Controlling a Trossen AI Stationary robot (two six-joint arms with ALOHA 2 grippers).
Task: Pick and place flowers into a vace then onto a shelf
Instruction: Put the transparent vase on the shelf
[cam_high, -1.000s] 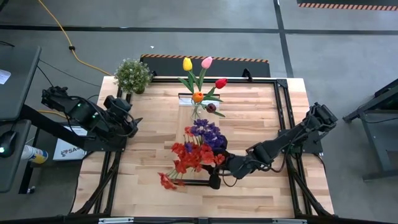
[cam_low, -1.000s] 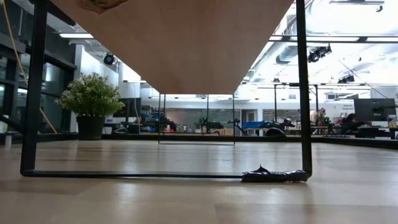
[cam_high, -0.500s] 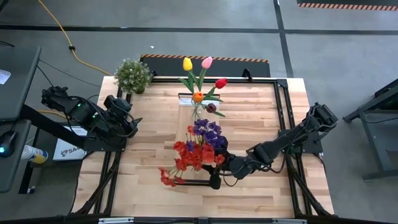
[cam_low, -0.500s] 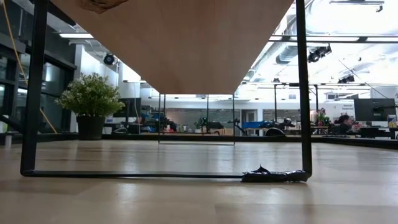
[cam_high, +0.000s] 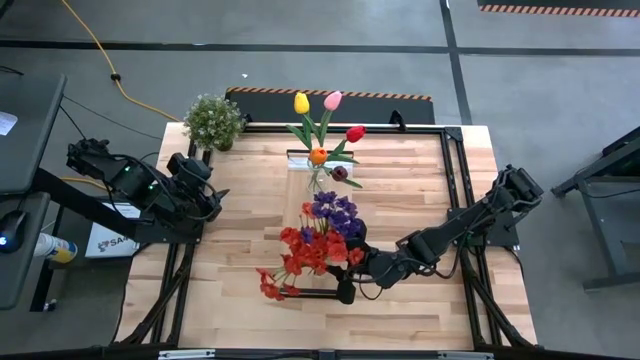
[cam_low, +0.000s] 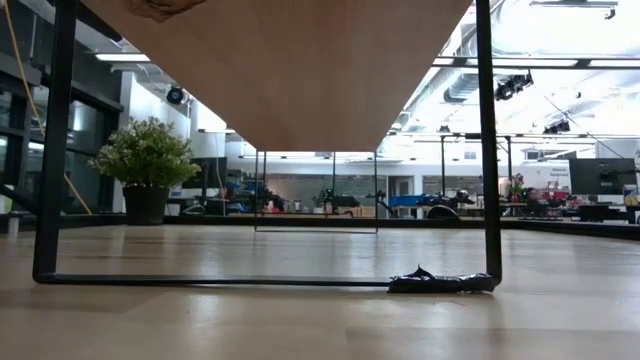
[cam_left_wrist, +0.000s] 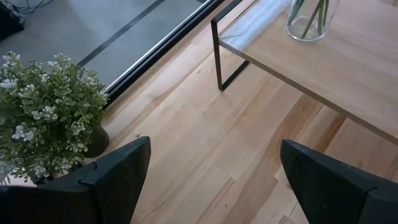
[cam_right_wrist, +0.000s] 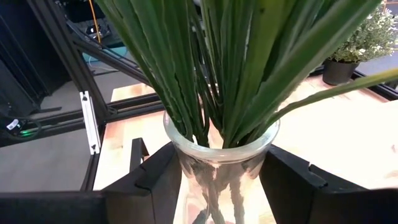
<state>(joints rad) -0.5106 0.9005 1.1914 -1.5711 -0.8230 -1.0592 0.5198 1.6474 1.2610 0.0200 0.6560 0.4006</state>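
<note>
Up at the raised shelf, at its front end: red-petalled sprays and purple cluster (cam_high: 315, 245), bunched together, green stems (cam_right_wrist: 217, 62) dropping into a clear glass vase (cam_right_wrist: 221, 155). Straddled at the vase by the right gripper (cam_high: 348, 285), one dark jaw on each side of the glass just under the rim. Pressing on the glass or merely lying against it: cannot tell.

Farther back, at the middle of the table's far side: yellow, pink, red, orange and maroon tulips (cam_high: 320, 130), upright in a second glass vase (cam_left_wrist: 308, 18). Set on the shelf (cam_left_wrist: 323, 68), a light wood board raised on a thin black frame, near its end. From table height, only the board's underside (cam_low: 280, 70) and black legs in sight.

At the table's left edge: left gripper (cam_high: 205, 195), spread wide, holding nothing, above bare wood, well apart from both bunches. Just beyond it, at the far left corner: bushy potted plant (cam_high: 213, 120) with tiny white blooms.
</note>
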